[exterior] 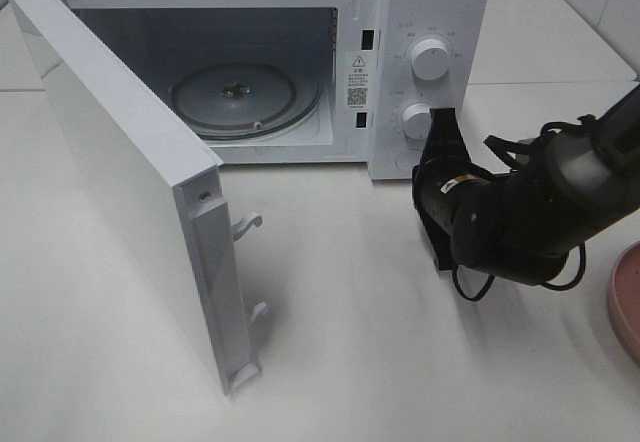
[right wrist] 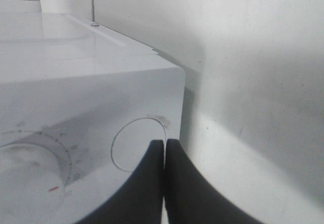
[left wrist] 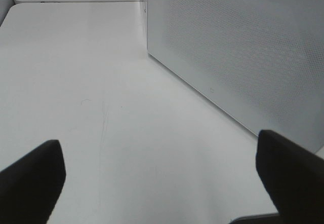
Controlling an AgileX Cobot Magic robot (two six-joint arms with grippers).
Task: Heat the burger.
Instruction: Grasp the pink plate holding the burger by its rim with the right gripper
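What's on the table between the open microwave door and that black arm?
Nothing; the high view shows only bare white table between door and arm.

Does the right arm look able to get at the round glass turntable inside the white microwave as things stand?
Probably yes. The microwave's white door stands wide open, the round glass turntable is bare, and the shut right gripper sits beside the opening, by the control panel.
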